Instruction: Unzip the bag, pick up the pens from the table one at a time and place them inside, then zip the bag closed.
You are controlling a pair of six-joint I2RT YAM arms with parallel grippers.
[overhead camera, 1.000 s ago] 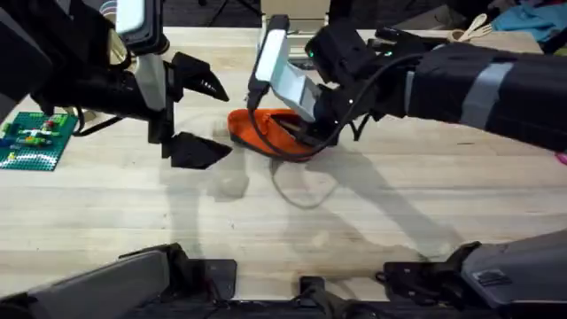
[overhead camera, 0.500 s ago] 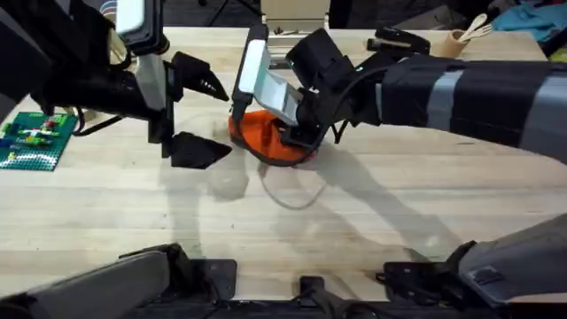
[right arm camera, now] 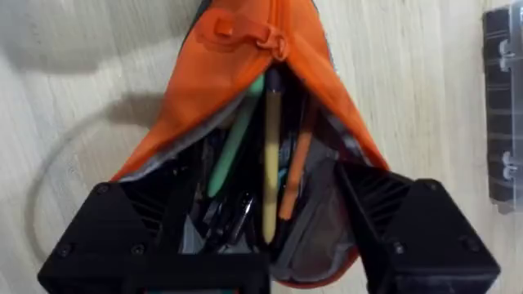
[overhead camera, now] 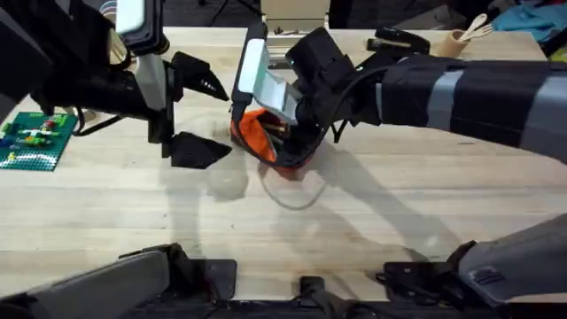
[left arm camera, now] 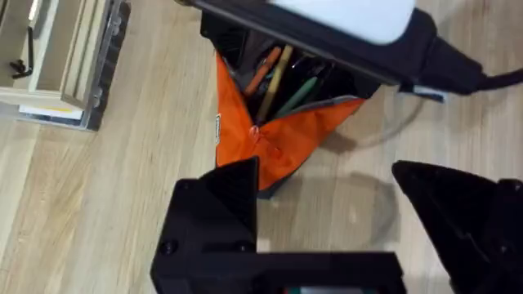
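Now the right gripper (right arm camera: 261, 245) sits at the gaping mouth of the orange bag (right arm camera: 237, 90), its black fingers (right arm camera: 106, 237) spread wide to either side of the opening, where a yellow pen (right arm camera: 270, 163) lies among green and orange ones. Just beside the bag on the table (overhead camera: 372, 221), the left gripper (overhead camera: 197, 115) hangs with its jaws apart and empty.

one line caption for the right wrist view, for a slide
Right gripper spread at the open mouth of the orange bag, with yellow, green and orange pens inside.

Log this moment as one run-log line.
bag: unzipped, pens inside | right pincer: open at bag mouth | left pincer: open, beside bag
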